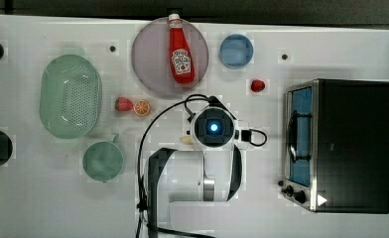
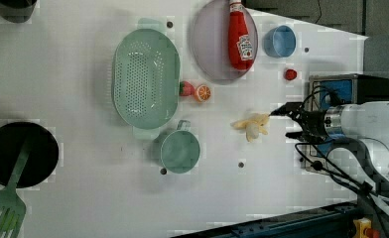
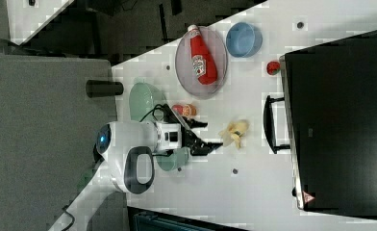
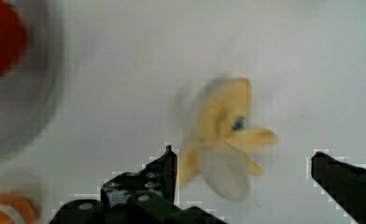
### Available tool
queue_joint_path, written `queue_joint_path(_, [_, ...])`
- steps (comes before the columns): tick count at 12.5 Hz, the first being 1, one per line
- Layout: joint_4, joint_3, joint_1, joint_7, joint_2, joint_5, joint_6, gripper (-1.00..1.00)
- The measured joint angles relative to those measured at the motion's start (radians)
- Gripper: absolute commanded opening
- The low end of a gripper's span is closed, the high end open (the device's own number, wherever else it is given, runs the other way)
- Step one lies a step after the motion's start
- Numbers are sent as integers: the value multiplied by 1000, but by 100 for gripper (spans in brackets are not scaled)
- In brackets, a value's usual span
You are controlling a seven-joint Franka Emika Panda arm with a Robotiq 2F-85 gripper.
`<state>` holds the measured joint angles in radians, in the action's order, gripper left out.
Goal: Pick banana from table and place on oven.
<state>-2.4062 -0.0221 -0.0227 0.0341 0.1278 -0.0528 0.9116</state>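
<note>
The banana point(image 2: 252, 126) lies on the white table point(image 2: 83, 198), pale yellow with splayed peel flaps and a whitish middle. In the right view the banana point(image 3: 234, 132) rests between the arm and the oven point(image 3: 340, 120), a black box with a handle facing the banana. My gripper point(image 2: 287, 122) hovers open just above the banana, nothing held. In the wrist view the banana point(image 4: 223, 135) sits between and a little ahead of the two dark fingertips point(image 4: 167, 163) of my gripper point(image 4: 243, 156). In the top view the wrist covers most of the banana point(image 1: 186, 140); the oven point(image 1: 341, 146) stands at the top view's right.
A ketchup bottle point(image 1: 181, 49) lies on a grey plate point(image 1: 148, 59), with a blue bowl point(image 1: 236, 50) beside it. A green colander point(image 1: 71, 96), a green cup point(image 1: 103, 161), a strawberry point(image 1: 123, 104) and an orange slice point(image 1: 142, 107) sit at the top view's left. A small red fruit point(image 1: 257, 86) lies near the oven.
</note>
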Motion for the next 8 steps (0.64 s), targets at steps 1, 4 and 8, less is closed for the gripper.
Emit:
queue_joint_path(1, [-12, 1, 3, 0, 12, 5, 38, 100])
queue_joint_path(4, [-14, 11, -3, 0, 123, 27, 121, 100])
queue_joint_path(8, [-53, 2, 10, 1, 271, 24, 184, 43])
